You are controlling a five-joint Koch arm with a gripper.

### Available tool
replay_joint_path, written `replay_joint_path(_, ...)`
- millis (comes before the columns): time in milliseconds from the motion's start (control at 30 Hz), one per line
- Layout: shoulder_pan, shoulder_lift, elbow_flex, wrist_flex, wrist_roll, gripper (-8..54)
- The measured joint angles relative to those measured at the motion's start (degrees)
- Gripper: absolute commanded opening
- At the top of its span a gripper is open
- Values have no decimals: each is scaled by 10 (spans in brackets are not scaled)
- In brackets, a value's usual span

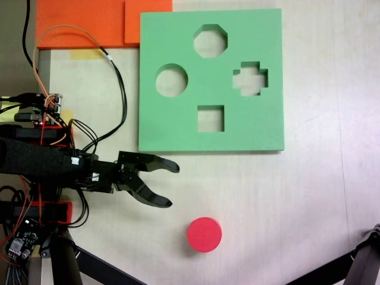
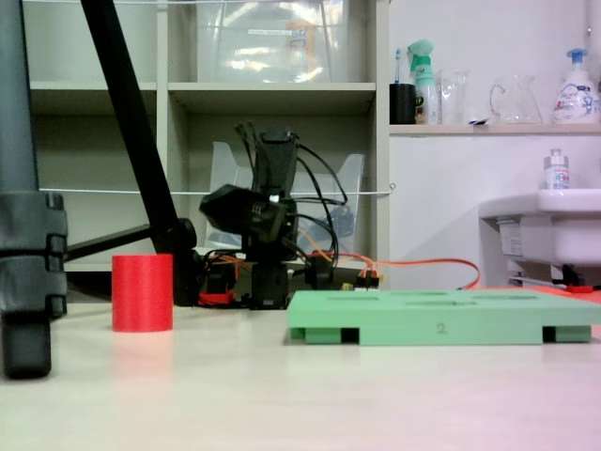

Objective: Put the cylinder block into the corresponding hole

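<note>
Both fixed views show 1 cylinder block (image 1: 204, 234), 1 green board (image 1: 178, 127).

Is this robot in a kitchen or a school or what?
Probably a lab or workroom, not a kitchen. Behind the table stand shelves with a clear plastic box, a white sink with soap and spray bottles above it, and loose wires trailing from the robot arm.

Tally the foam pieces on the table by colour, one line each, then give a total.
Red: 1, the cylinder block
Green: 1, the board with four cut-outs, including the round hole
Orange: 2, a large slab and a smaller piece beside it in the top-down fixed view
Total: 4
</note>
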Motion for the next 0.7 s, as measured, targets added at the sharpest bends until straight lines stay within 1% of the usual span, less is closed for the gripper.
replay_joint_path(33, 30, 0, 0, 0, 69, 328)
replay_joint_path(100, 71, 0, 1, -1, 149, 328)
replay_joint_path(167, 105, 0, 7, -1, 195, 333)
replay_joint_path(333, 134, -4, 11, -1, 195, 399)
replay_joint_path(400, 141, -46, 11, -31, 167, 432)
replay_joint_path(467, 145, -164, 9, -146, 150, 471)
replay_joint_path(533, 154, -377, -6, -348, 145, 478)
replay_joint_path(600, 163, -519, -40, -476, 143, 478)
replay_joint_path(633, 171, -550, -47, -502, 143, 478)
replay_joint_path(700, 175, -574, -63, -506, 142, 478)
